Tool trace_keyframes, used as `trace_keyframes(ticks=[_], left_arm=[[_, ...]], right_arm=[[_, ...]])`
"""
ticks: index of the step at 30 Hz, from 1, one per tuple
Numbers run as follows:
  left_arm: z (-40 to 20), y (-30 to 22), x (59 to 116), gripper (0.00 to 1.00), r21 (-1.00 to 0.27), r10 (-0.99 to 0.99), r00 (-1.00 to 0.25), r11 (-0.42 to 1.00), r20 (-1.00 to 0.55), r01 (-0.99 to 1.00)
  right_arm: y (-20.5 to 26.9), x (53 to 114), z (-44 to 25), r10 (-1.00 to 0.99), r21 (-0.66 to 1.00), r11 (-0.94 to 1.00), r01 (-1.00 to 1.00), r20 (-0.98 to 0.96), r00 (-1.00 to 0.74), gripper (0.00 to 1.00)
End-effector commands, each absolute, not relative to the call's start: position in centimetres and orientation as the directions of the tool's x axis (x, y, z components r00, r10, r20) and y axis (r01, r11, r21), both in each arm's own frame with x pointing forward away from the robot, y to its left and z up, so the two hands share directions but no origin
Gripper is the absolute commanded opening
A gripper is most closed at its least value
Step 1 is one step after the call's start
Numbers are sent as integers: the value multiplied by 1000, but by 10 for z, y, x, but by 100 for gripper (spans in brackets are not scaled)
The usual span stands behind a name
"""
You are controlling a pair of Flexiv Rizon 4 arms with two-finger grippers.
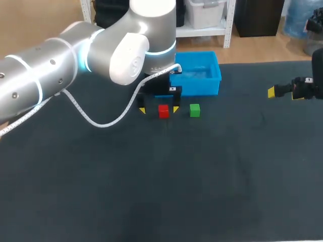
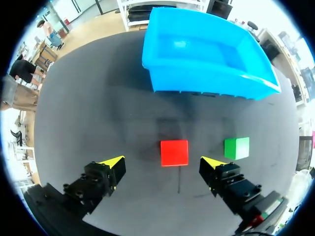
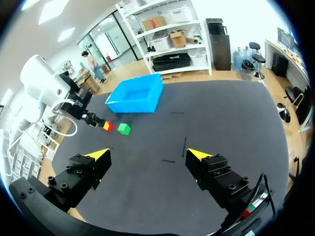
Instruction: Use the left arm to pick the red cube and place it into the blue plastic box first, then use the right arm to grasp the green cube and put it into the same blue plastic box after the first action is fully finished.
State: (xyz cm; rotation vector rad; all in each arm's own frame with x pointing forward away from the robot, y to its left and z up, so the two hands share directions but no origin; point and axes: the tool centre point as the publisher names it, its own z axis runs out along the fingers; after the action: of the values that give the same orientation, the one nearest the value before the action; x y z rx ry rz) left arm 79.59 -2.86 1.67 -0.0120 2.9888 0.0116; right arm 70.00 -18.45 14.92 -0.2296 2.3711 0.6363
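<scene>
- Two cubes sit on the near side of the blue box (image 1: 202, 86): red cube (image 1: 163, 111) left of green cube (image 1: 195, 110).
- The left gripper (image 1: 159, 110) has its fingers spread around the red cube, not touching it.
- Next, I think: squeeze and lift.
- The right gripper (image 3: 148, 155) hangs far right, fingers spread, empty.

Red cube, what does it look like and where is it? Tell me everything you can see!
The red cube is a small, plain, bright red block with flat, smooth faces and straight edges. It sits flat on the dark table, between the yellow-tipped fingers of the open left tool, which do not touch it. The green cube stands apart beside it, and the blue plastic box lies just beyond. Only the table touches it.
</scene>
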Motion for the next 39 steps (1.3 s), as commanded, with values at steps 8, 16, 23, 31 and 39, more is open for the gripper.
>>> trace_keyframes(ticks=[8,16,23,31,39], left_arm=[[7,-31,803,100,31,17,-992,999,-125,13],[3,-33,806,100,40,34,-992,999,-123,29],[-1,-35,809,100,47,43,-992,998,-121,37],[-6,-36,811,100,53,41,-993,998,-112,35],[-9,-36,813,100,56,33,-993,998,-109,27]], right_arm=[[-185,700,149,1,384,866,-322,-644,-765,100],[-185,700,149,1,384,866,-322,-644,-765,100],[-185,700,149,1,384,866,-322,-644,-765,100],[-185,700,149,1,384,866,-322,-644,-765,100],[-185,700,149,1,384,866,-322,-644,-765,100]])
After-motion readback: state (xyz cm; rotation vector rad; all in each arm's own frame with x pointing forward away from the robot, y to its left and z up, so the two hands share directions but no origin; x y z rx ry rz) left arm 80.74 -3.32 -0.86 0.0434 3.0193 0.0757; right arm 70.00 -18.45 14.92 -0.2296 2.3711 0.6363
